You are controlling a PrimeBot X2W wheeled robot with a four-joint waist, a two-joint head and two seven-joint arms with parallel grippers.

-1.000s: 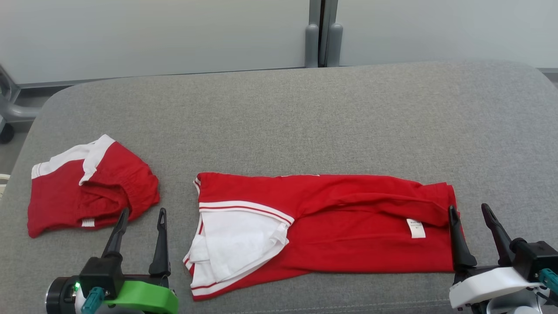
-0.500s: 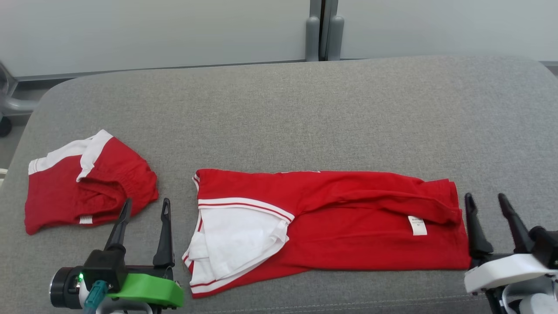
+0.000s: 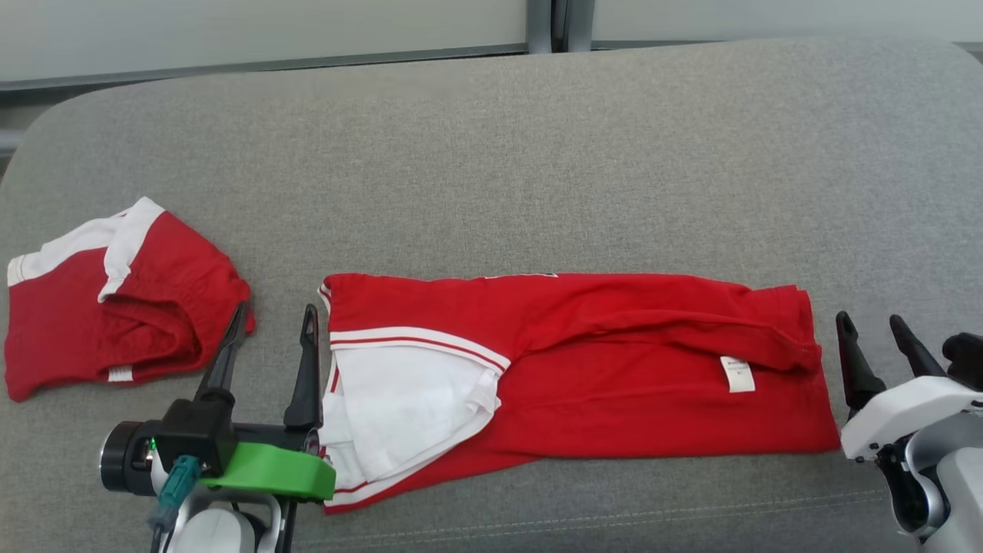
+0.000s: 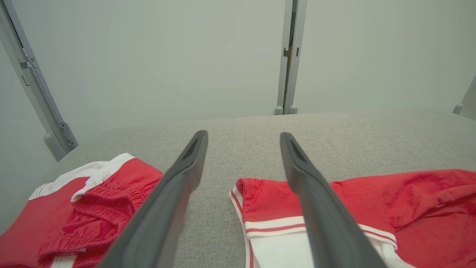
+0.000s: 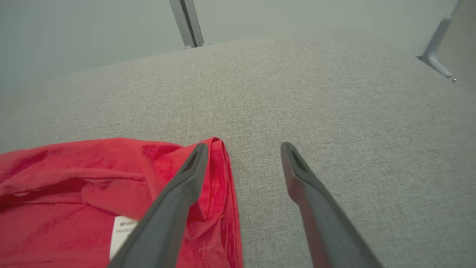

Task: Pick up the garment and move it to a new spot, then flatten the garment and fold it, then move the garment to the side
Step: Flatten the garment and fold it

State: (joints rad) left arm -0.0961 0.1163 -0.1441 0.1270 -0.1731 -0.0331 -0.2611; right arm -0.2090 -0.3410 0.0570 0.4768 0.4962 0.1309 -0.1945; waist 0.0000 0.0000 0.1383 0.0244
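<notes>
The red garment (image 3: 614,361) lies across the frame's lower centre, folded lengthwise into a strip. The crosswise fold and the move aside appear not yet done. The left gripper (image 3: 275,309) and right gripper (image 3: 870,319) flank its ends, jaws spread and empty.

The desk (image 3: 537,153) is a padded surface covered in grey woven fabric, with rounded far corners. Two items lie directly on it. A long red garment (image 3: 614,384) with white, red-striped trim lies flat near the front edge, running left to right, its white label (image 3: 737,374) facing up. A smaller red-and-white bundle (image 3: 115,315) lies apart from it, at the left.
</notes>
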